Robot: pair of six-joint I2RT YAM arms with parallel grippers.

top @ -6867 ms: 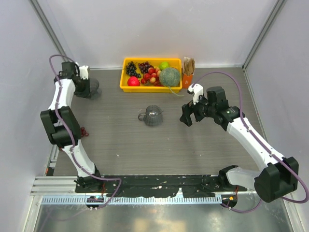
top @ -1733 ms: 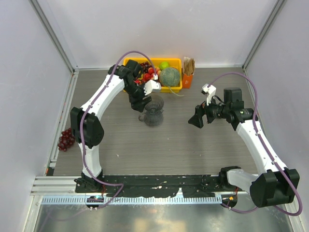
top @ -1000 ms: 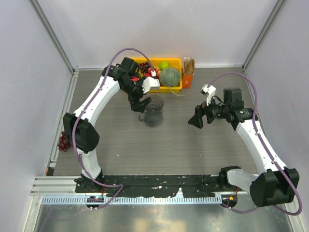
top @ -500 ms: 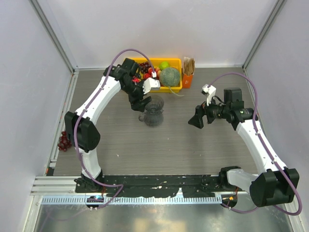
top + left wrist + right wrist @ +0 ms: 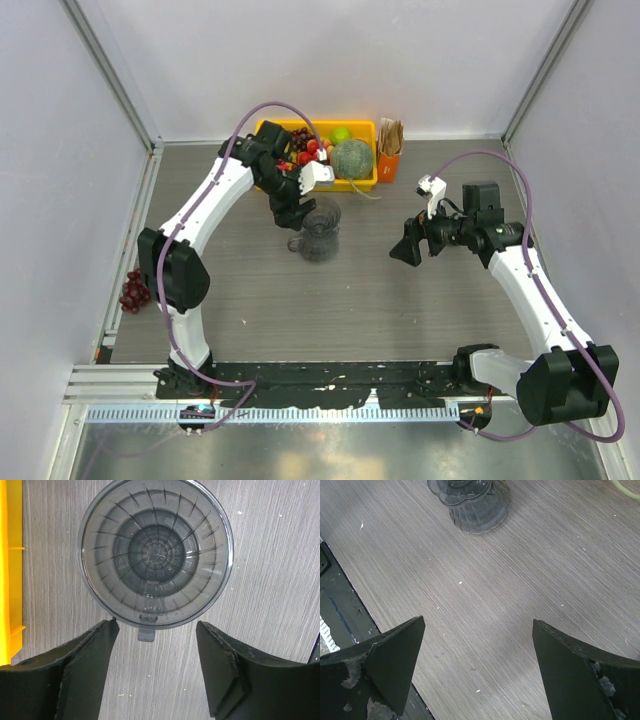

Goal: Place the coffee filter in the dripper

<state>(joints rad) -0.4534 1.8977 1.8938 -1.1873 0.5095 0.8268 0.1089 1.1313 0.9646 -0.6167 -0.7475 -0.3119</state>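
No text or label can be read.

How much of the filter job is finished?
The placing is finished. The filter cone sits on the glass server. The left gripper hovers open right over it. The right gripper is open too and holds nothing. Left to do: only move the left gripper away.
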